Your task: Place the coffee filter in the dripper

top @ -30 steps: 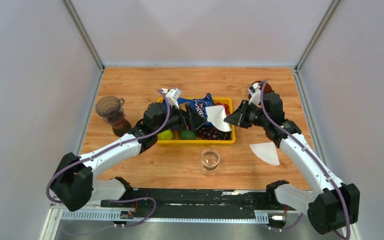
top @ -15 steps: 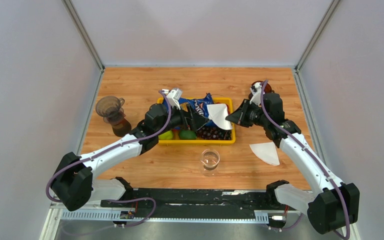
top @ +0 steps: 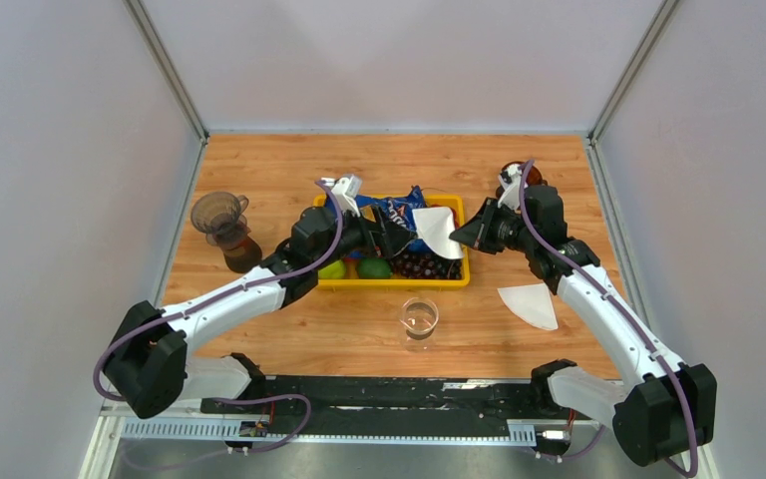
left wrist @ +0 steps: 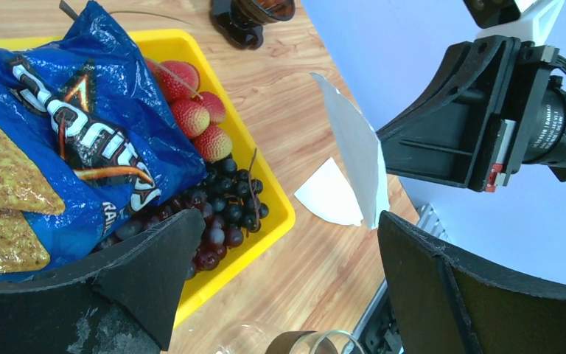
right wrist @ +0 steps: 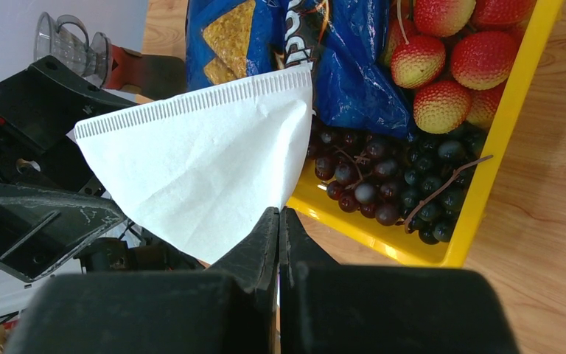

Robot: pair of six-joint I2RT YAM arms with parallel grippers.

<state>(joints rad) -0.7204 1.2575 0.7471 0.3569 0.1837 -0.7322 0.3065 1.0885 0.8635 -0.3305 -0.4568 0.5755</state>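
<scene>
My right gripper (top: 459, 237) is shut on a white paper coffee filter (top: 434, 233) and holds it in the air above the yellow tray (top: 464, 269). In the right wrist view the filter (right wrist: 199, 155) fans out from my shut fingertips (right wrist: 278, 217). My left gripper (top: 391, 236) is open, just left of the filter, facing it. In the left wrist view the filter (left wrist: 357, 158) hangs edge-on between my wide-apart fingers (left wrist: 155, 258). The smoky clear dripper (top: 219, 212) sits on a dark carafe at the table's left. A second filter (top: 529, 302) lies on the table at the right.
The yellow tray holds a blue chip bag (top: 391, 208), grapes (top: 424, 264), lychees and green fruit (top: 374, 267). A clear glass (top: 420, 318) stands in front of the tray. A dark brown object (top: 511, 176) stands behind the right arm.
The right gripper has held the filter almost still, near the left gripper. The left gripper has shifted a little toward it and stays open.
</scene>
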